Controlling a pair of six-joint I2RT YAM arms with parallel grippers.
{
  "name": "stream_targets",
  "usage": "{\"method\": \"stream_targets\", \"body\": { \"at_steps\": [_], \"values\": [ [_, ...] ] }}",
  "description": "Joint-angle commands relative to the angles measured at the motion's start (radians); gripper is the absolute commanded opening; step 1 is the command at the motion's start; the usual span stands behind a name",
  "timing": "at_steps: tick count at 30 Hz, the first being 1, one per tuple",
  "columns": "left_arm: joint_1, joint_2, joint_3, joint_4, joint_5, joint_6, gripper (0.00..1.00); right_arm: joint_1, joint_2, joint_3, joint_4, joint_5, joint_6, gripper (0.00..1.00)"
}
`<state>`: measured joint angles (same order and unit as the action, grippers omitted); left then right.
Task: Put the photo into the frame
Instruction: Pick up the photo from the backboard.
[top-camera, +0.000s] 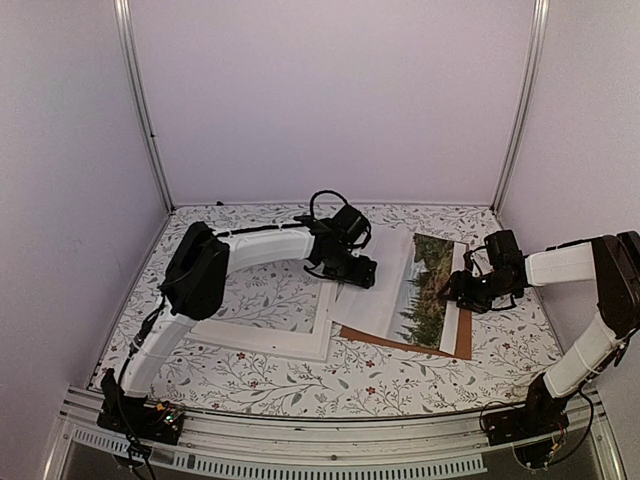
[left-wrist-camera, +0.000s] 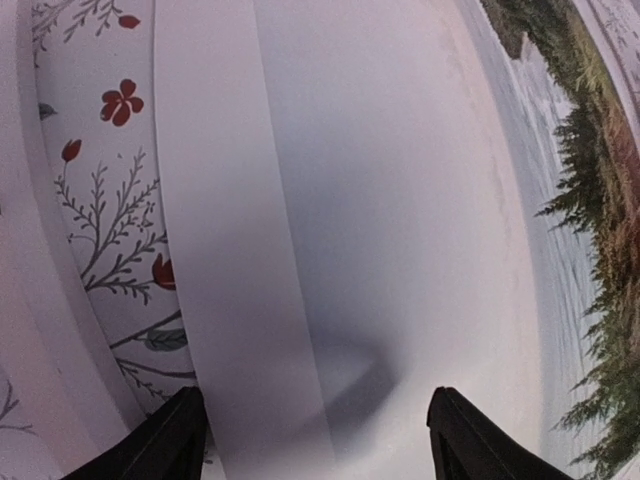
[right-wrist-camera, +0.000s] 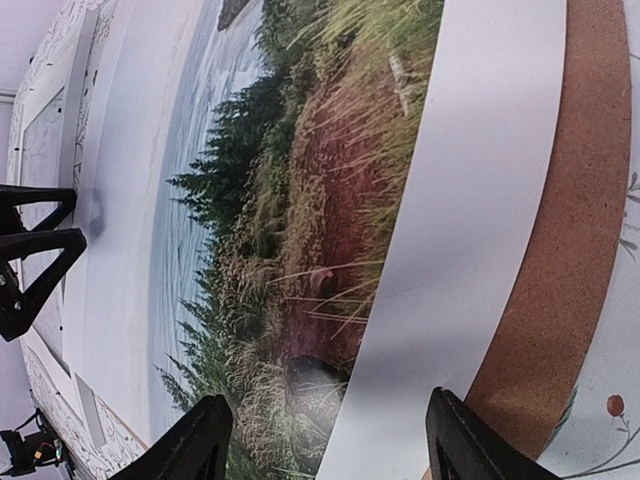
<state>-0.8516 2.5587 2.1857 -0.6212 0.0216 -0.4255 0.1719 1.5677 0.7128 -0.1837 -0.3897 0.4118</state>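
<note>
Both stood wide and empty: my left gripper (top-camera: 345, 283) and right gripper (top-camera: 445, 292) flanked the photo (top-camera: 428, 262), likely to slide it toward the frame (top-camera: 265, 338).

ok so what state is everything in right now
photo: flat, picture side up, on the backing, not in the frame
frame: flat on the table, empty
backing: flat under the photo, outside the frame
left gripper: open, above the photo's white border, nothing held
right gripper: open, above the photo's picture, nothing held
</note>
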Motion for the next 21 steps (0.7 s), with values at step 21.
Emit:
{"method": "stream_targets", "body": {
  "at_steps": [21],
  "values": [
    [0.065,-0.290,-0.413,0.343,0.379,-0.219,0.73,0.018,0.007,-0.050,-0.036,-0.018,0.005,0.70]
  ]
}}
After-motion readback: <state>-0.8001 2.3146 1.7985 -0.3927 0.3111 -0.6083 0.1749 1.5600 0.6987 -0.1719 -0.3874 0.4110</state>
